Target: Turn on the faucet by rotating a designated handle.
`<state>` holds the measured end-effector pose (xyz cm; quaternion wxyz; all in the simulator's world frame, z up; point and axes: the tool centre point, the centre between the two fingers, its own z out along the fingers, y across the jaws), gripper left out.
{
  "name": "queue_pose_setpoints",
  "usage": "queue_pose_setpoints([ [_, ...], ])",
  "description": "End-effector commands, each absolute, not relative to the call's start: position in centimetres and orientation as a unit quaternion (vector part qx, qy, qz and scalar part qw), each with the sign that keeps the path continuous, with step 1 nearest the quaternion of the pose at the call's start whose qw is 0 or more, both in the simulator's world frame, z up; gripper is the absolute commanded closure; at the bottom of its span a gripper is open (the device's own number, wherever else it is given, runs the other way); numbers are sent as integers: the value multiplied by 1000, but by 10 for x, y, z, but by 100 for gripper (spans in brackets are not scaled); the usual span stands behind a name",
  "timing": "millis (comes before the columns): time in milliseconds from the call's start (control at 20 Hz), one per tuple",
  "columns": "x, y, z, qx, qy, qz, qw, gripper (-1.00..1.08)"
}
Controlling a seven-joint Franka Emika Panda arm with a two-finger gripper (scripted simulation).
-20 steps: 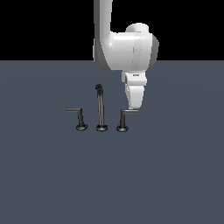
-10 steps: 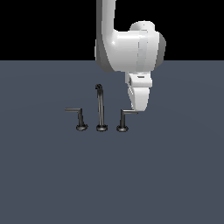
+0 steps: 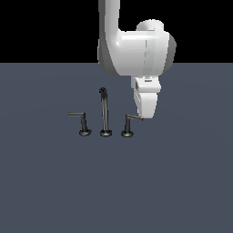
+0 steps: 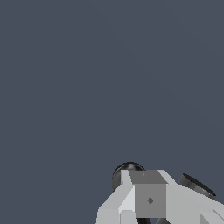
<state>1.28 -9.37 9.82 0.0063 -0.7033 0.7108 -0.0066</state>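
Exterior view, sweeping from its left: out on the flat grey counter [image 3: 54, 182] stands the twin handle [image 3: 82, 123], its thin bar jutting toward the view's left from a short post on a round base. Next along, the tall spout [image 3: 105, 111] of the faucet, hooked at the top, on its own round foot. Just beside that is the handle [image 3: 129, 124], the one that matters, a short dark post on a round base with its grey bar reaching toward the view's right. And right there at the bar's tip is the gripper [image 3: 144, 114], hanging down from the big white arm [image 3: 136, 50]; its lower end overlaps the bar's end, though actual contact is hard to judge from here. Whether the fingers are spread or pinched together, I cannot tell. The wrist view gives only the pale gripper body over bare counter, with dark rounded shapes peeking out behind it that I can't identify.
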Motion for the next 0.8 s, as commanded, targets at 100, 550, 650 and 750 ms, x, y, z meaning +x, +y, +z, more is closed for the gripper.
queue_pose_setpoints([
  [100, -7, -90, 98, -703, 711, -1, 2, 108],
  [550, -24, -88, 98, -700, 714, -3, 2, 108],
  [650, -29, -80, 98, -700, 714, -3, 2, 108],
  [750, -34, -72, 98, -701, 714, -2, 1, 108],
])
